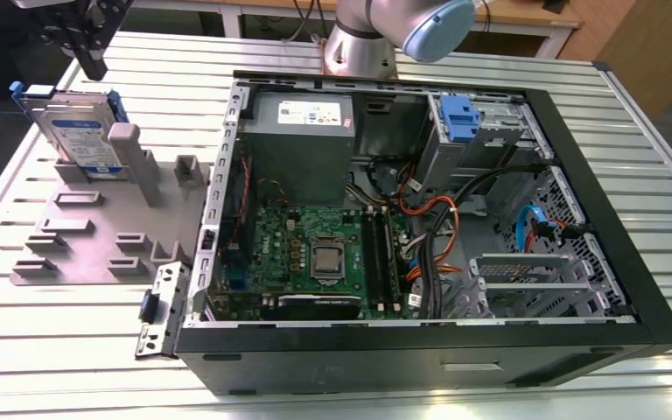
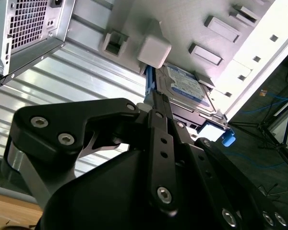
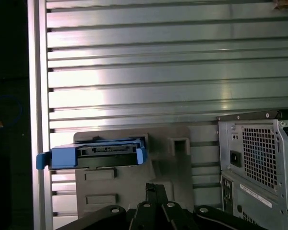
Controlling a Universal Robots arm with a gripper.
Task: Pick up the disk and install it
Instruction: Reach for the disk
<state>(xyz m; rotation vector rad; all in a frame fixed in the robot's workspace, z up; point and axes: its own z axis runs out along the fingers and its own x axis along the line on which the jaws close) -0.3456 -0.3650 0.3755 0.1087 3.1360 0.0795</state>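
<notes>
Disk (image 1: 80, 131) stands on edge in a slot of the grey fixture (image 1: 91, 236), close to the bench (image 1: 56, 367) edge on the exterior view's left and toward that side's far corner. Its labelled face shows there, though the print is too small to make out. Its lower part is sunk in the fixture and partly covered by a grey post (image 1: 126, 144) standing against it. The blue bracket (image 3: 57, 158) runs along its upper edge in the first wrist view, with one end jutting out past the fixture.

The claw (image 1: 94, 72) hangs just above the disk's top edge, apart from it, its two fingers drawn together on nothing. In the second wrist view the claw's own black body covers much of the disk (image 2: 185, 86), leaving a strip of the label and the post's top (image 2: 154, 50) in sight. In the first wrist view only the finger ends and a few links rise into the picture.

The arm (image 1: 383, 35) is cut off by the exterior view's upper border. The open computer case (image 1: 628, 245) lies mid-bench, beside the fixture, and a blue clip (image 1: 458, 118) sits in a bay at its far end. How deep that bay goes cannot be seen.
</notes>
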